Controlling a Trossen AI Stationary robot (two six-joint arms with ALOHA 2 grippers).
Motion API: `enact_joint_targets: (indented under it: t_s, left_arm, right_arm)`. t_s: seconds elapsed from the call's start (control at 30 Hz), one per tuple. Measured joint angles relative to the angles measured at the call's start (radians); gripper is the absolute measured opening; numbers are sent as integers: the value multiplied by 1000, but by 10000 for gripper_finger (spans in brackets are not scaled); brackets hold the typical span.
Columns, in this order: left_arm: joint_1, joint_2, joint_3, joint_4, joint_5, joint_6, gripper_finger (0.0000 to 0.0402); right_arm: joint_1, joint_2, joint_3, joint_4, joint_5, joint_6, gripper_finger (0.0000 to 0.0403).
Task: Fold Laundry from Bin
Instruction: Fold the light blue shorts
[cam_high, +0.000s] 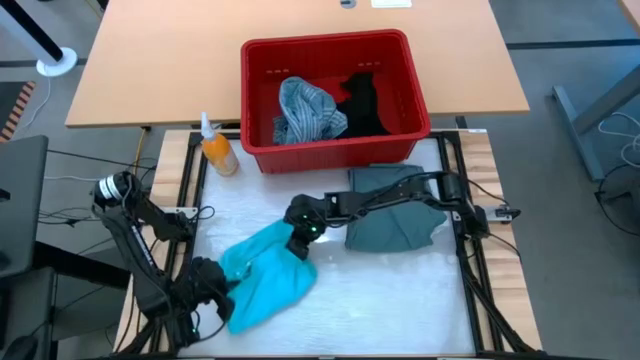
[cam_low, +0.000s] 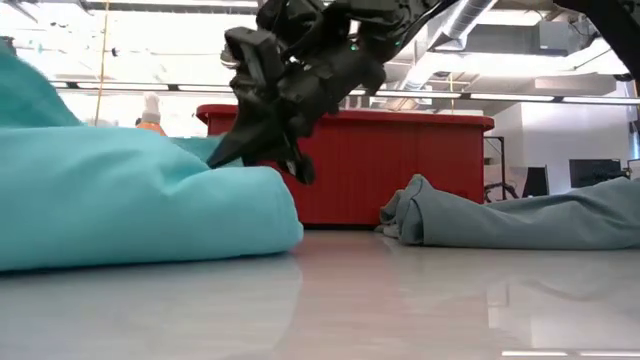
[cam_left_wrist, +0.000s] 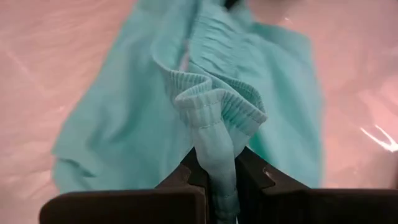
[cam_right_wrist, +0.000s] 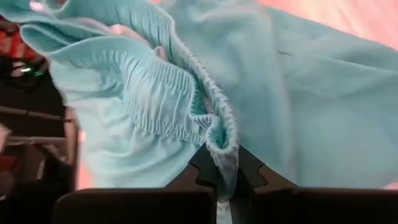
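Observation:
A bright turquoise garment (cam_high: 268, 278) with a gathered elastic band lies bunched on the table's near left part. My left gripper (cam_high: 226, 288) is shut on its near-left end, and my right gripper (cam_high: 298, 240) is shut on its far-right end. A grey-green garment (cam_high: 392, 212) lies folded flat on the table's right half, under my right arm. The red bin (cam_high: 335, 95) stands at the far edge and holds a blue-grey striped garment (cam_high: 303, 108) and a black one (cam_high: 362, 102). My left gripper (cam_left_wrist: 216, 163) pinches a bunched fold of the ribbed elastic band (cam_left_wrist: 210, 132) between its two fingers, several layers thick. The cloth beyond the fingers spreads slack over the table. My right gripper (cam_right_wrist: 222, 158) pinches the gathered elastic edge (cam_right_wrist: 219, 132) between its two fingers, coming slanting down from the far right. In the low view the fingers (cam_low: 262, 150) sit at the top of the heap, whose bulk (cam_low: 130, 200) rests on the table.
An orange spray bottle (cam_high: 216, 150) stands left of the bin at the far left of the work surface. Black frame rails (cam_high: 462, 200) run along the table's sides. Bare surface shows at the near right (cam_high: 400, 300).

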Motion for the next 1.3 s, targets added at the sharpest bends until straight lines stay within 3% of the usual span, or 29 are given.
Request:
enact_joint_targets:
  t_s: [0.13, 0.3, 0.5, 0.63, 0.8, 0.93, 1.1, 1.3]
  left_arm:
    - [24, -90, -93, 2, 12, -48, 27]
    - [25, -206, -150, -38, 53, -42, 81]
    - [25, -344, -154, -173, 114, 77, 160]
    - [25, -460, -153, -225, 125, 157, 190]
    - [25, -577, -153, -231, 109, 300, 198]
    - [25, -628, -153, -218, 40, 383, 198]
    - [43, -602, -165, -169, -11, 517, 198]
    - [104, -554, -254, 11, 29, 647, 199]
  right_arm:
    - [-9, 2, 9, -7, 28, 18, 33]
    - [-36, 1, 9, -9, 54, 29, 37]
    - [-46, 1, 9, -15, 128, 51, 57]
    - [-42, 1, 9, -14, 157, 59, 60]
    - [-37, 1, 9, -11, 207, 59, 73]
    - [-54, 1, 9, -11, 208, 67, 102]
    - [-74, 1, 9, -10, 208, 72, 159]
    - [-104, 0, 11, -12, 165, 115, 225]
